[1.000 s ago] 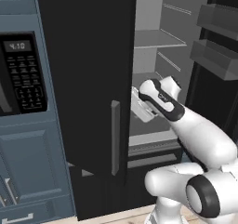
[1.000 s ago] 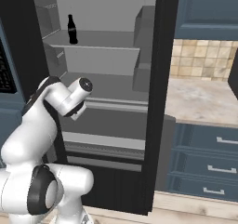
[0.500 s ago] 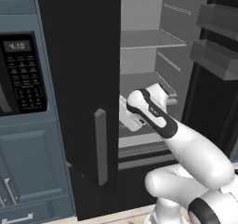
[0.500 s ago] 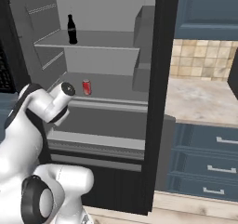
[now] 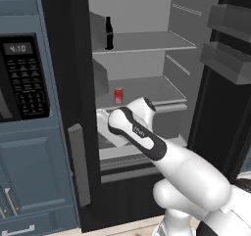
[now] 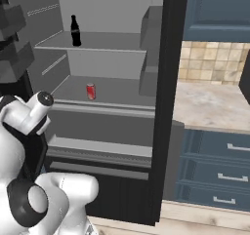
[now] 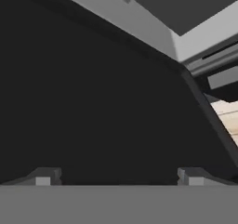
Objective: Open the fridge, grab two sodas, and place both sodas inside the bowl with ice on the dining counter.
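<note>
A small red soda can point(image 5: 118, 95) with a silver top stands on the fridge's point(image 6: 107, 90) smooth grey middle shelf, beyond the pincer point(image 7: 119, 179), whose tips stand wide apart, empty.

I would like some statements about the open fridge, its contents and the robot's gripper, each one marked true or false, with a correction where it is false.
1. A red soda can stands on the middle shelf of the fridge. True.
2. The dark bottle lies on its side on the lowest shelf. False: it stands upright on the upper shelf.
3. The gripper is shut on the soda can. False: in the hand view its fingertips stand wide apart with nothing between them.
4. A microwave with a lit display is built into the blue-grey cabinet beside the fridge. True.
5. Two red cans stand side by side on the shelf. False: one red can is visible.
</note>
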